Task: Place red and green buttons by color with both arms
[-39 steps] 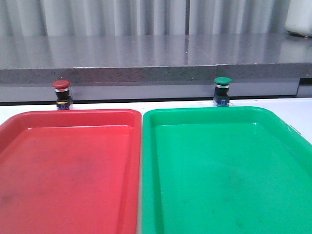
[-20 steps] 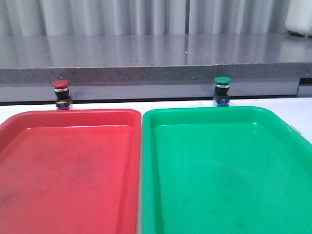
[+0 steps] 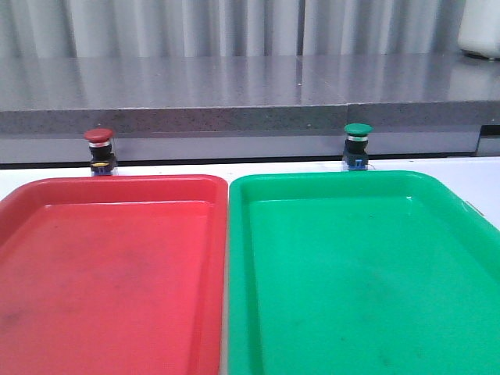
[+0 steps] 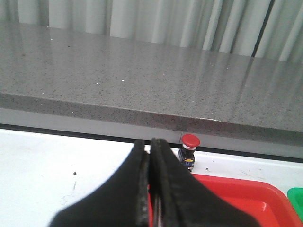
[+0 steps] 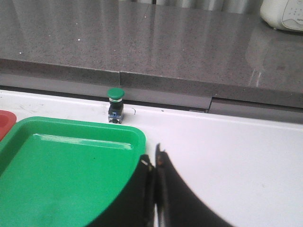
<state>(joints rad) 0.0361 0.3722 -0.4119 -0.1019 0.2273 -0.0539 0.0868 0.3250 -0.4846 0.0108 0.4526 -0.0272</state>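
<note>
The red button [image 3: 99, 150] stands upright on the white table behind the red tray [image 3: 31, 195]; it also shows in the left wrist view [image 4: 189, 150]. The green button [image 3: 357, 145] stands upright behind the green tray [image 3: 437, 187]; it also shows in the right wrist view [image 5: 115, 105]. My left gripper [image 4: 149, 144] is shut and empty, short of the red button and a little to its left. My right gripper [image 5: 152, 158] is shut and empty, over the green tray's near right rim [image 5: 137, 137], well short of the green button. Neither arm shows in the front view.
A grey stone ledge [image 3: 250, 109] runs just behind both buttons, with pale curtains beyond. A white object [image 3: 480, 27] sits on the ledge at the far right. White table [image 5: 227, 156] lies to the right of the green tray.
</note>
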